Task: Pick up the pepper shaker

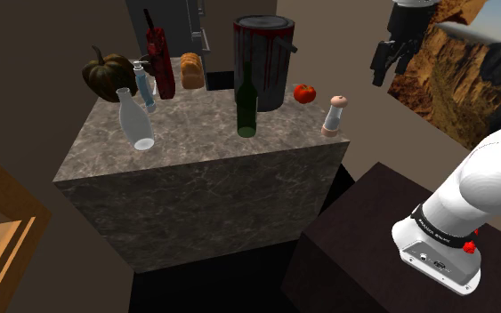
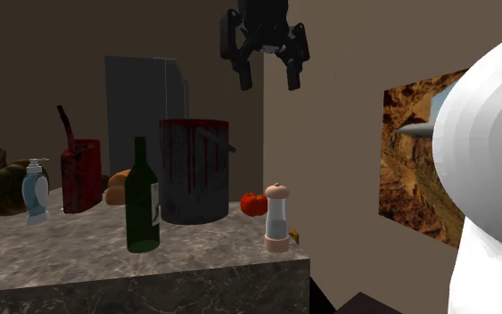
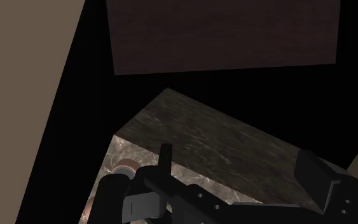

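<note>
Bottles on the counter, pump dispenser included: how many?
3: a clear bottle at the shoulder view's left, a green wine bottle before the dark pot, a pump dispenser beside the pumpkin. The pot could hide another.

From the shoulder view, the marble counter (image 1: 195,147) I work over carries a pumpkin (image 1: 108,75) at 10 o'clock, a dispenser (image 1: 144,86) and red can (image 1: 160,52) at 11, bread (image 1: 192,70) at 12, a pot (image 1: 263,62) at 1, a tomato (image 1: 304,92) at 2, the shaker (image 1: 335,116) at 3 by the corner, a green bottle (image 1: 247,102) near the centre, and a clear bottle (image 1: 136,121) at 9.
</note>
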